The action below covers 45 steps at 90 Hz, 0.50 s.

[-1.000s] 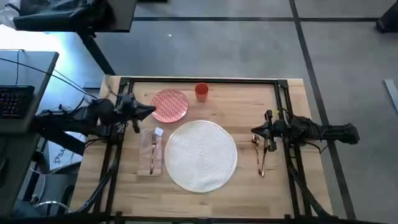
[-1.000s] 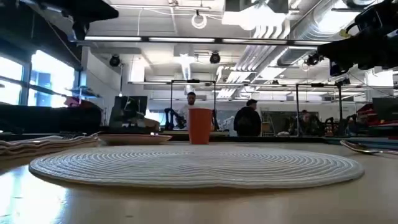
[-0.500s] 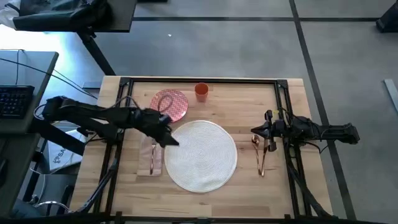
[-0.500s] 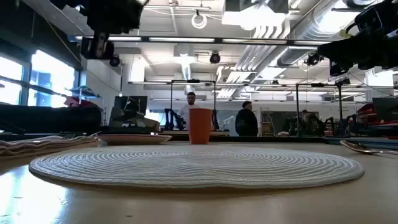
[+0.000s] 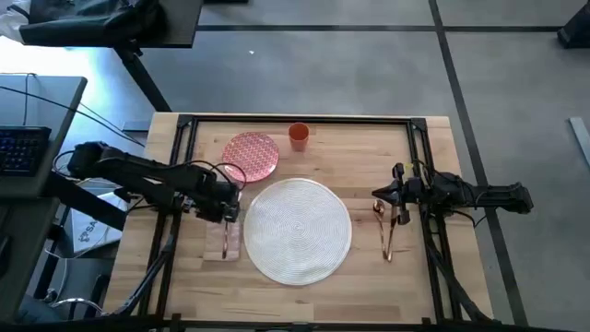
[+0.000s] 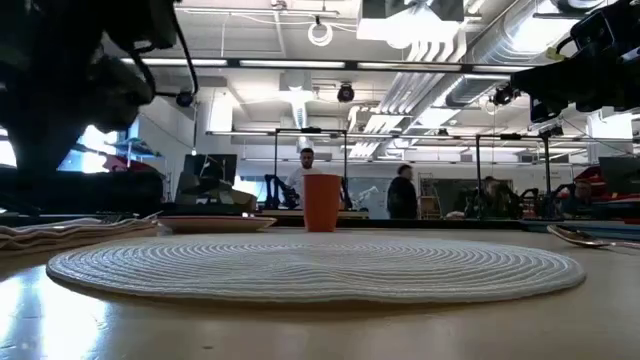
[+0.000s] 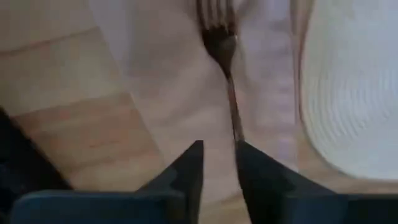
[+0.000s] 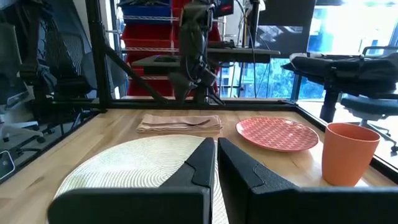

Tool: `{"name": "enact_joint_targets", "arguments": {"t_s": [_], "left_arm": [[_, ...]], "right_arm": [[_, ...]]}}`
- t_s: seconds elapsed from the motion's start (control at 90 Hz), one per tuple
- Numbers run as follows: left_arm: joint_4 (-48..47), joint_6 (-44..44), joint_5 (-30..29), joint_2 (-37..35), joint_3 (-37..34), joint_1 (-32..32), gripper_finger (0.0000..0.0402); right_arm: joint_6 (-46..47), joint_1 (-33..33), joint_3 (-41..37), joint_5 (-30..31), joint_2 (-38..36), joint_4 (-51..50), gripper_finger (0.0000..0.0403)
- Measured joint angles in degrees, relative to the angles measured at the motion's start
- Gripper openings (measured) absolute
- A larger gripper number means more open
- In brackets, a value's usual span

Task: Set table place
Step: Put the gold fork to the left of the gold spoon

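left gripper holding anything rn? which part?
Cannot tell for sure: left gripper is down over the fork on the napkin, fingers narrowly apart at its handle. Right gripper is empty.

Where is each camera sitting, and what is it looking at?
High view: above, looking straight down on the table; both arms show.
Low view: at tabletop height, looking across the placemat into the room; dark arm parts hang at the top.
Left wrist view: on the left arm, looking down past the left claw at the fork on the napkin.
Right wrist view: on the right arm, looking past the right claw across the table.
Shared: the high, low and right wrist views all show the orange cup and red plate.
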Motion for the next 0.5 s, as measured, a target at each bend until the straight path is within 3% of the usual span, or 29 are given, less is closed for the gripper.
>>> {"name": "enact_joint_targets", "arguments": {"t_s": [0.189, 0.5], "left_arm": [[8.2, -4.1, -2.3, 0.9, -4.9, 0.2, 0.0154], [12.0, -2.2, -4.6, 6.3, -5.1, -0.6, 0.0122]], "right_arm": [[0.0, 0.0, 0.0, 0.0, 0.0, 0.0, 0.0000], [0.0, 0.0, 0.0, 0.0, 0.0, 0.0, 0.0000]]}}
